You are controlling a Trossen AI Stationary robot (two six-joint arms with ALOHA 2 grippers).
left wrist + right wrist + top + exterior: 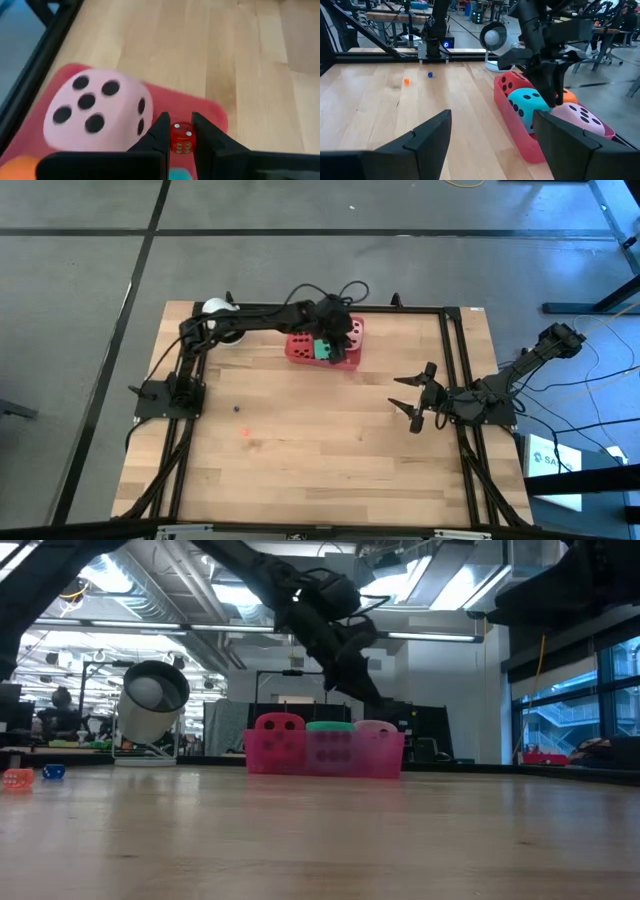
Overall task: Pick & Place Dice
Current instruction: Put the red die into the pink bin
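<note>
At the far middle of the table, my left gripper (337, 338) hangs above the tray (388, 758), jaws pinching a small red die (182, 138) between the fingertips (161, 126). The die sits above the tray's near end, just beside the pink die (95, 110).

The tray holds four large dice: the red die (279, 726) at one end, then the green die (527, 105) and the orange die (568, 96) side by side, and the pink one at the other end, all touching their neighbours.

My right gripper (412, 402) waits above the table's right side, well apart from the tray, jaws spread and holding nothing.

A small orange cube (406, 81) and a small blue cube (430, 75) lie near each other on the bare wood toward the left. A white round object (217, 308) stands at the far left corner.
</note>
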